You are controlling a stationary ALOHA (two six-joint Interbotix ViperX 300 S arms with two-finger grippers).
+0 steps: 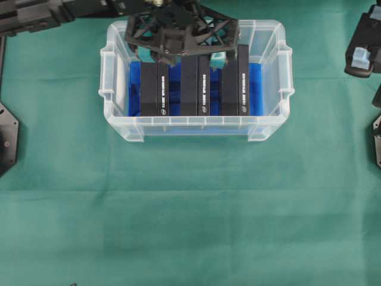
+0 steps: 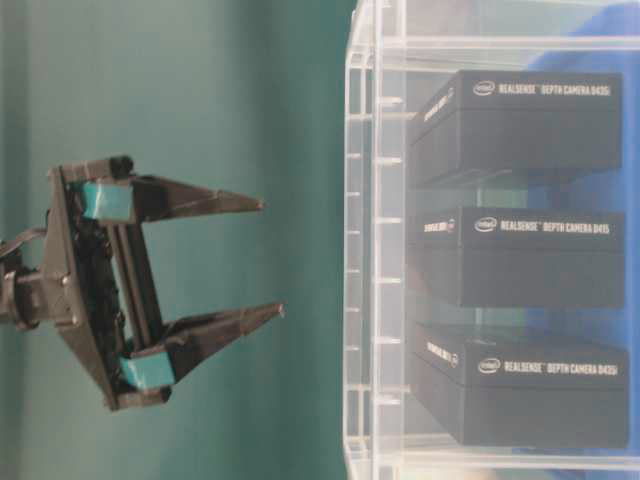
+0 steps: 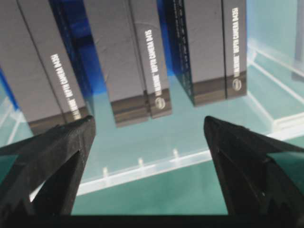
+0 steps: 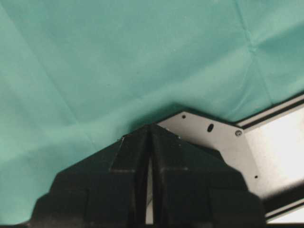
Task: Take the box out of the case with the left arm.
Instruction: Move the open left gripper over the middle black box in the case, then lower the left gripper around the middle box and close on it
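The left claw (image 1: pixel 181 50) hangs wide apart, released, over the case (image 1: pixel 271 77) holding 3 black boxes (image 1: pixel 195 86).

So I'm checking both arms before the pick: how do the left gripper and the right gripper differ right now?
The left gripper stands wide open; the right gripper has its fingers pressed together. The left gripper hangs over the far side of the case, above the three black boxes, while the right gripper sits over bare green cloth beside a metal plate. Both are black, and neither holds anything.
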